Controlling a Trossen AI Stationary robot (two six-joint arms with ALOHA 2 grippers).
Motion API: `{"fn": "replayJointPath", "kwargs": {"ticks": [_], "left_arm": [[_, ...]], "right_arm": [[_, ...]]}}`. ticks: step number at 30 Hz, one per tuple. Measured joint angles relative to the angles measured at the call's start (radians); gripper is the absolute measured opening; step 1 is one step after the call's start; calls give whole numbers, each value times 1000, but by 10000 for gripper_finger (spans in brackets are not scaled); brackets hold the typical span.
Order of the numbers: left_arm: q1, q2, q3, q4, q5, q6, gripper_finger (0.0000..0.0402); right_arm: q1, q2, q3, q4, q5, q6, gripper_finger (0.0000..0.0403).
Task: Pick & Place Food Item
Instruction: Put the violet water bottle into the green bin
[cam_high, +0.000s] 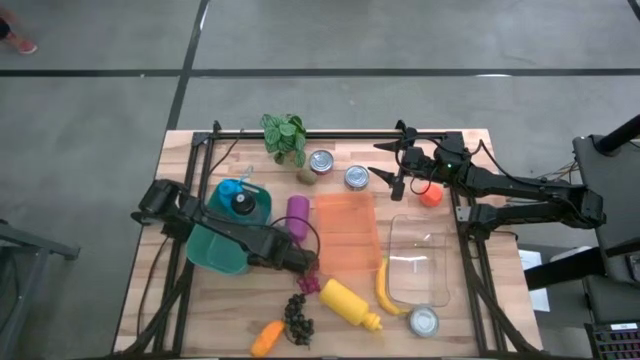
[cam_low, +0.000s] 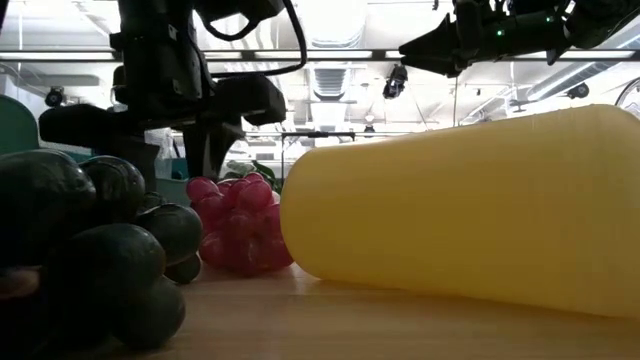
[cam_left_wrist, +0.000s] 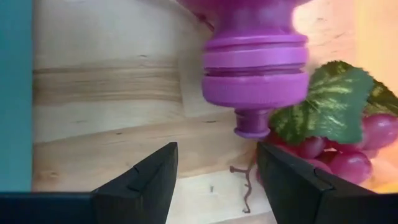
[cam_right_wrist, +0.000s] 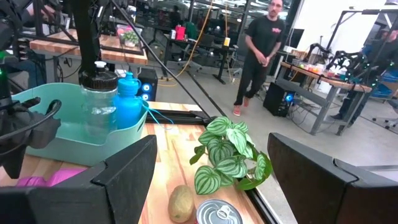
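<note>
A bunch of red grapes with a green leaf lies on the wooden table between the purple bottle and the yellow squeeze bottle. My left gripper hovers open just above and beside the grapes. In the left wrist view its fingers stand either side of the bare table and the grape stem, with the grapes off to one side. My right gripper is open, raised near the far edge by the cans, holding nothing.
Nearby are a teal bin with bottles, an orange tray, a clear container, a banana, dark grapes, a carrot, three cans, a kiwi, a plant and an orange fruit. A person stands beyond the table.
</note>
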Motion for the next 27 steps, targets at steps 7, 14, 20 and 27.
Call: {"fn": "replayJointPath", "kwargs": {"ticks": [7,14,20,27], "left_arm": [[1,-1,13,-3,-72,-38,221],[2,1,-8,-5,-102,-73,221],[2,1,-31,14,-108,-82,221],[2,2,-50,29,-151,-103,221]], "right_arm": [[0,0,0,0,0,0,305],[0,0,0,0,0,0,305],[0,0,0,0,0,0,305],[0,0,0,0,0,0,305]]}}
